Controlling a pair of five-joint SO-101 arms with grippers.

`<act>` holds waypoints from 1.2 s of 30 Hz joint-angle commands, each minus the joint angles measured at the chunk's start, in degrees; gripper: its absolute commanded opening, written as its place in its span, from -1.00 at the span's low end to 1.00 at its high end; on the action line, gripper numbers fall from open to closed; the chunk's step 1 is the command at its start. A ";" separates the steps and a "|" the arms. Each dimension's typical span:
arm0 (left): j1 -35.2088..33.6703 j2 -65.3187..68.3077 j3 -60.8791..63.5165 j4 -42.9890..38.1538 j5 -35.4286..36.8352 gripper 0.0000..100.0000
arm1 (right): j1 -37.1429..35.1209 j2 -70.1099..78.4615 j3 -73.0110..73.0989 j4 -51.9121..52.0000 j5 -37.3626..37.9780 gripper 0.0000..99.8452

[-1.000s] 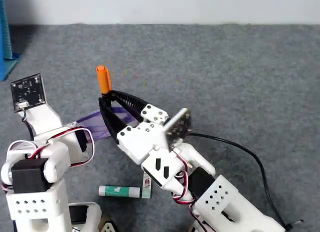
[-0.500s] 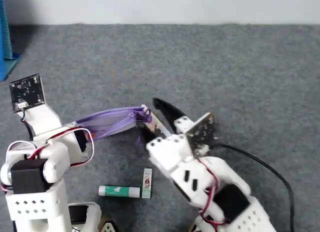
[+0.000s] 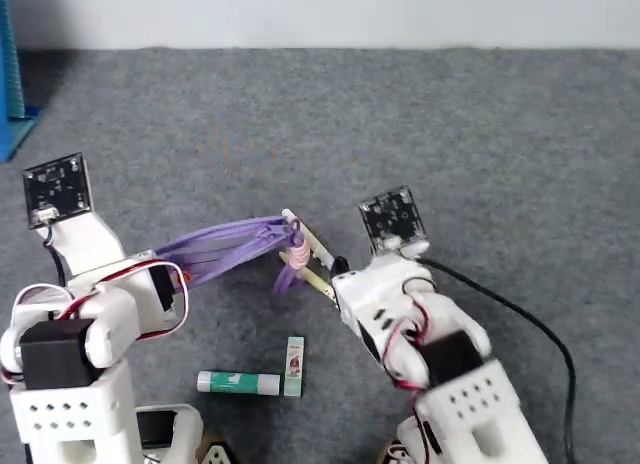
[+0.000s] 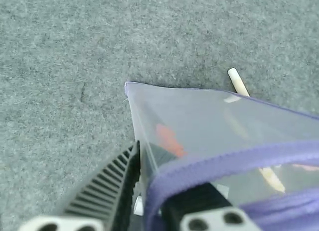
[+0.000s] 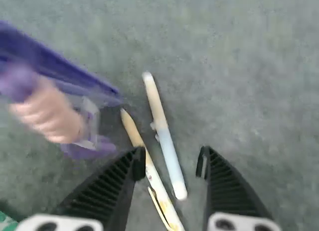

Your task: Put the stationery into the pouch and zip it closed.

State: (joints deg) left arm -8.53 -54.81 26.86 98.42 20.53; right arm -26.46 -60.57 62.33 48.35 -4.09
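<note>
A clear pouch [image 3: 225,246] with a purple zip edge hangs lifted off the carpet, and my left gripper [image 4: 149,193] is shut on its edge. An orange marker [image 4: 168,139] shows through the pouch wall [image 4: 209,126]. A pink charm [image 3: 297,252] dangles from the pouch's free end. Just beyond that end two pens lie on the carpet: a white and pale blue one [image 5: 162,136] and a yellow one [image 5: 144,166]. My right gripper [image 5: 169,164] stands open right above them, a finger on either side. A green glue stick [image 3: 238,383] and a small stick [image 3: 294,366] lie nearer the arms' bases.
Grey carpet [image 3: 480,134] covers the table, with open space at the back and right. A blue object [image 3: 10,74] stands at the far left edge. The right arm's black cable [image 3: 530,334] runs off to the right.
The orange marker was held above the pouch a second ago and now lies inside it. My right arm has drawn back to the right and now hovers over the two pens.
</note>
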 commanded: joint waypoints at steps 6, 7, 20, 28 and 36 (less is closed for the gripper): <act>-9.23 -0.18 -3.21 0.26 0.09 -0.98 | 0.13 25.80 -6.24 -13.76 0.44 -0.66; -9.32 -0.18 -3.21 0.26 0.09 -0.98 | 0.13 29.23 -8.26 -13.93 0.44 -0.66; -9.67 -0.18 -2.95 0.70 0.18 -0.98 | -2.15 63.52 -35.08 -13.41 0.79 -0.66; -9.67 -0.18 -2.95 0.70 0.18 -0.98 | -4.09 71.78 -42.20 -13.32 3.25 -0.66; -9.67 -0.18 -2.59 0.79 0.26 -0.98 | -2.95 78.99 -46.33 -12.97 3.34 -0.68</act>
State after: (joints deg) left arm -17.76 -54.81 26.86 98.59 20.44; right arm -30.15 18.29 19.34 35.87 -1.63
